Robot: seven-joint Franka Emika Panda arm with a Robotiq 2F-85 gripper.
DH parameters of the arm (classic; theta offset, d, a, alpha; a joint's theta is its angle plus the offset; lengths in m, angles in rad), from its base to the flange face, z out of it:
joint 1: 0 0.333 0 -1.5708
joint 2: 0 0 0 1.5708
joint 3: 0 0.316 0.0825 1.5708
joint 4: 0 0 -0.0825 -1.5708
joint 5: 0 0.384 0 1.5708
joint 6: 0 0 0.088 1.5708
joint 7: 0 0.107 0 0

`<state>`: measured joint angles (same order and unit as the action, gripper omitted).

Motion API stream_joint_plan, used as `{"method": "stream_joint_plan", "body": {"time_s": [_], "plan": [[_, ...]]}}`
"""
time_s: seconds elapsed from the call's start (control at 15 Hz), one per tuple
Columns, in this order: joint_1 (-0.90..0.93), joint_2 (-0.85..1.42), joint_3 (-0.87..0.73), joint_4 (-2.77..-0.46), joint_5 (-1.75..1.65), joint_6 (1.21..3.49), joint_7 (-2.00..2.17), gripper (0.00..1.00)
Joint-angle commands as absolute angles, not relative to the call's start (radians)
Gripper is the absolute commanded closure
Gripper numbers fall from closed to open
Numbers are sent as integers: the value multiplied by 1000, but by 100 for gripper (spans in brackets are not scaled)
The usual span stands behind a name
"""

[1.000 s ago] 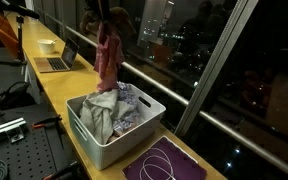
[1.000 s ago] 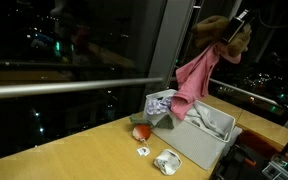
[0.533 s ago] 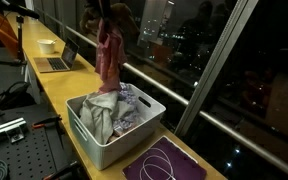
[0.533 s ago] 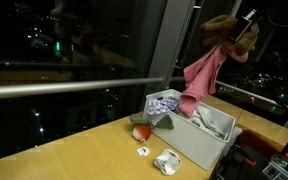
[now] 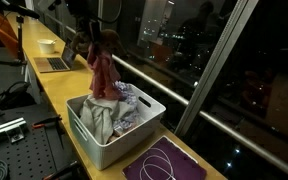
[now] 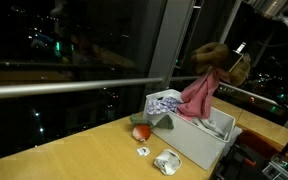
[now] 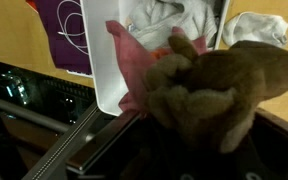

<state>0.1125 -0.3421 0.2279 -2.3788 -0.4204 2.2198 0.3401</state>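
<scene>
Hanging a pink cloth [image 6: 196, 97] over the white laundry bin [image 6: 199, 148] by the surface's [image 6: 74, 155] window edge, the claw [image 6: 236, 55], clenched on it, seemingly needs lowering before release.

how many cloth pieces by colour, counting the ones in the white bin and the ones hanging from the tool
pink cloth: 1
brown fuzzy piece: 1
grey-white cloth: 1
patterned lilac cloth: 1
total: 4

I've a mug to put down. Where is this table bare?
Bare wood: between the bin and the laptop, and past the scraps away from the bin. Crowded: the clothes-filled bin under the pink cloth, and the purple mat.
</scene>
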Motion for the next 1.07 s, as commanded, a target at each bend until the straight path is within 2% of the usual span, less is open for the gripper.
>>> {"method": "stream_joint_plan", "body": {"time_s": [0.0, 0.6, 1.0], "plan": [[125, -313, 248, -2421, -392, 2294, 345, 97], [143, -226, 233, -2474, -314, 2450, 309, 97], [109, -292, 169, -2515, -267, 2436, 252, 97]]}}
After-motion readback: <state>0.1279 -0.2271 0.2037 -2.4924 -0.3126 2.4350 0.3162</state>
